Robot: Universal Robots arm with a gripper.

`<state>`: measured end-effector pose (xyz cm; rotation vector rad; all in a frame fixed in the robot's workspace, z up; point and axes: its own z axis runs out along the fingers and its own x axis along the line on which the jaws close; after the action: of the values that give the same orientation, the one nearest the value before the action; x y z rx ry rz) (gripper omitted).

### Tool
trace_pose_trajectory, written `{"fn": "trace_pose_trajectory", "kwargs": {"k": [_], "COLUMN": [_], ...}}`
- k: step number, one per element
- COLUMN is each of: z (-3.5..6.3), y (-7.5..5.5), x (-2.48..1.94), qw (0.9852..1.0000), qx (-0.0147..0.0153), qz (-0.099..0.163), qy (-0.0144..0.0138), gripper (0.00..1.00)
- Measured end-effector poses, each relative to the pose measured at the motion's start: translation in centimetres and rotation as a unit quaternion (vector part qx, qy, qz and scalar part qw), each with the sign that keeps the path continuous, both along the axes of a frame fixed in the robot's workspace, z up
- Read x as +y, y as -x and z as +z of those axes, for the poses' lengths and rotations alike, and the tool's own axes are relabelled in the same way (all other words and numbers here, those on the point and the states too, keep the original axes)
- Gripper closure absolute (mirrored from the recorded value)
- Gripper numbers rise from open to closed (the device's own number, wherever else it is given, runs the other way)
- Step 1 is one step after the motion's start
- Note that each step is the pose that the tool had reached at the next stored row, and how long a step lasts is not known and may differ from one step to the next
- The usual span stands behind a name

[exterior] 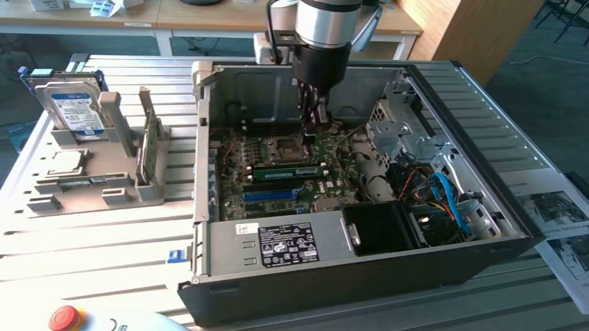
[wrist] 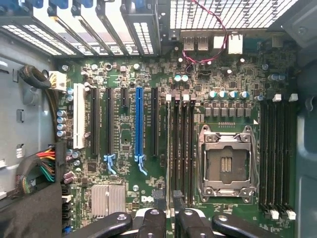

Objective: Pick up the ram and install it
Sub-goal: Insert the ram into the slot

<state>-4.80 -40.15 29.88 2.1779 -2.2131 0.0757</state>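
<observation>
1. Ram [exterior: 287,171], a thin flat green board, stands on edge in a slot just beside the square metal CPU socket [exterior: 283,147].
2. Gripper [exterior: 315,123] hovers over the ram slots beside the socket, black jaws partly open, gripping nothing.
3. Second green stick [exterior: 148,146] sits in a grey rack [exterior: 120,186], well apart from the socket.

Your ram [exterior: 287,171] stands on its long edge on the motherboard [exterior: 343,163] inside the open computer case [exterior: 368,277], as the exterior view has it. You are looking at a long, narrow green stick with a row of dark chips along its face. It sits level, running from the exterior view's left to its right, just beside the processor socket [exterior: 281,146], between that socket and the blue slot [exterior: 272,195]. Whether it is pressed fully home in its slot, you cannot tell.
</observation>
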Motion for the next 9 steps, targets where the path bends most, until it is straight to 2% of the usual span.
{"fn": "trace_pose_trajectory", "kwargs": {"k": [9], "z": [0.8], "y": [0.0], "x": [0.0], "qw": [1.0], "qx": [0.001], "qz": [0.0], "qy": [0.0014], "gripper": [0.81]}}
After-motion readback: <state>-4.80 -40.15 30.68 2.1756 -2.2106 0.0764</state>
